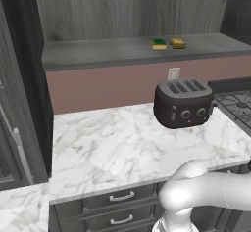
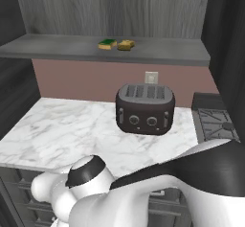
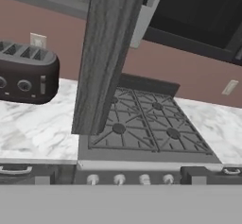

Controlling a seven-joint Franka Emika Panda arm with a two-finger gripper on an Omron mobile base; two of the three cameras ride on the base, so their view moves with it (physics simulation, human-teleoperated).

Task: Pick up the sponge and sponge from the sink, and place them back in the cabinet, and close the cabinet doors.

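Swung-open cabinet door (image 3: 111,53) looms nearest; green-topped sponge (image 1: 158,44) beside tan sponge (image 1: 177,43) on shelf; finger state unclear.

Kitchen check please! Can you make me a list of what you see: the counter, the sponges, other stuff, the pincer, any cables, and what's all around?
Surface: white marble counter, bare apart from the toaster.
Job's things: green-topped sponge and golden-tan sponge side by side on the cabinet shelf; cabinet door open.
Clutter: dark toaster on the counter.
Pincer: cannot tell if open or shut.
Cables: nothing seen.
Surroundings: gas stove, wall outlet, drawers.
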